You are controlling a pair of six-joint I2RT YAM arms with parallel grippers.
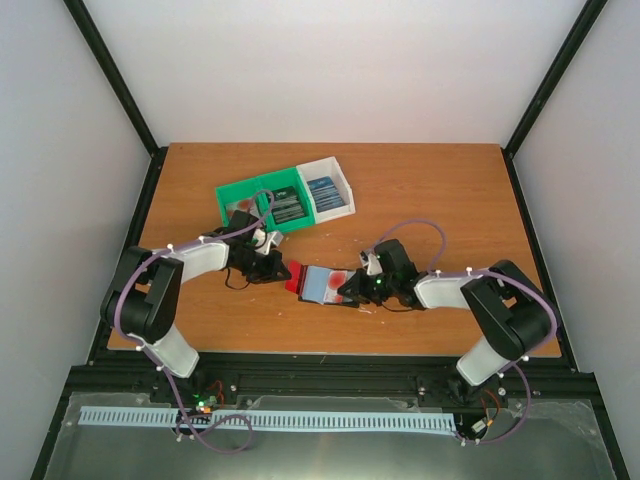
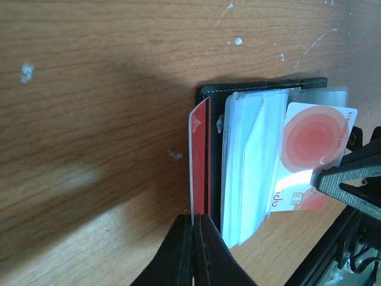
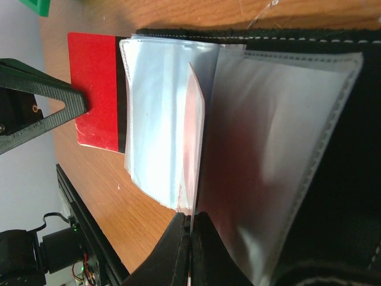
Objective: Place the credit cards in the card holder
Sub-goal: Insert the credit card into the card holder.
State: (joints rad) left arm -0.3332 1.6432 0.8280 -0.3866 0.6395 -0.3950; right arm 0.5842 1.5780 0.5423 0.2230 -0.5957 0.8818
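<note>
Pinching a red card [image 2: 199, 155] edge-on, our left hand [image 2: 193, 241] sits at the left side of the card holder [image 1: 322, 284]; our right hand [image 3: 190, 241] grips a white-orange card [image 2: 309, 155] betw. its clear sleeves [image 2: 253, 167]. Holder lies open near the tabletop [image 1: 430, 190] front edge, approx. mid, betw. both hands.

Card holder [image 3: 351, 196] runs off the right edge
</note>
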